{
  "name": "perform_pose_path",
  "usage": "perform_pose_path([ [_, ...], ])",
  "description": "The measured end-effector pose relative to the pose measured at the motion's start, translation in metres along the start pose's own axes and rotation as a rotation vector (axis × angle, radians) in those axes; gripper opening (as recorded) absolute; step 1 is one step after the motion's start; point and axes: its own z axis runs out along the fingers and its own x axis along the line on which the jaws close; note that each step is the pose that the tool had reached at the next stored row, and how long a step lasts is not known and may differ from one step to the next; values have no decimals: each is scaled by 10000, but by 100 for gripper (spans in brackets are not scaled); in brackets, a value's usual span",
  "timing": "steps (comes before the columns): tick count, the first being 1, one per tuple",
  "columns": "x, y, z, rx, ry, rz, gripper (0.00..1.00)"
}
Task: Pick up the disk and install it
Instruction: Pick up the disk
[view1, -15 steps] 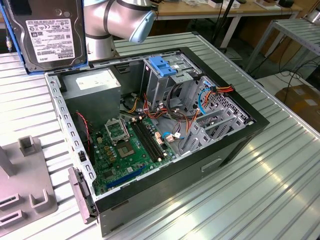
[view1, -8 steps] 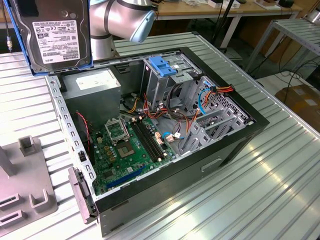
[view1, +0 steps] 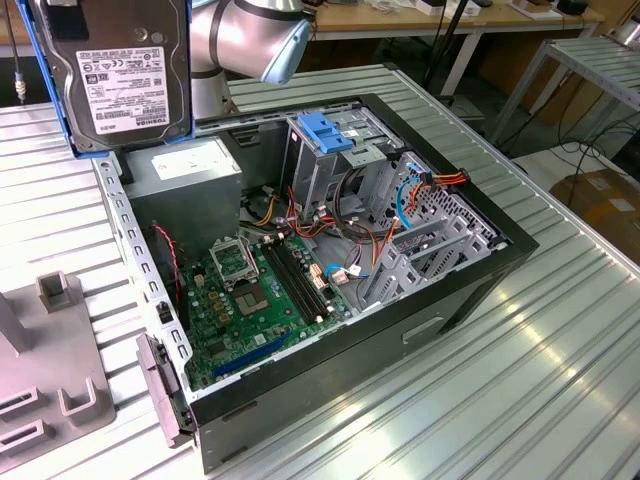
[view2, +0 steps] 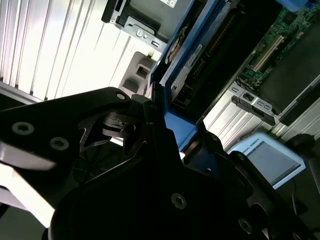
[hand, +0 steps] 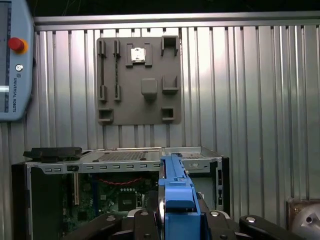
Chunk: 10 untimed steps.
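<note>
I see my gripper (hand: 177, 220) closed tight on 1 end of the disk (view1: 120, 75), hanging upright above the power supply (view1: 185, 165) of the open computer case (view1: 470, 290), and I judge it stiff, dense, smooth-faced and shock-shy, best held by its blue rails, with ribbed metal table (view1: 560, 380) around and cramped room inside, crowded with cables (view1: 350, 240).

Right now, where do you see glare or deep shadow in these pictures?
Exterior view: glare streaks the ribbed table at the exterior view's right. Second wrist view: the gripper, shut on the disk, looks nearly black against bright table. First wrist view: the computer case is dim inside.
</note>
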Motion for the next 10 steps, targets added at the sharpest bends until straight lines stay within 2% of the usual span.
perform_pose_path([
  [7,11,-174,6,-1,7,0,37],
  [10,8,-302,9,-1,6,1,37],
])
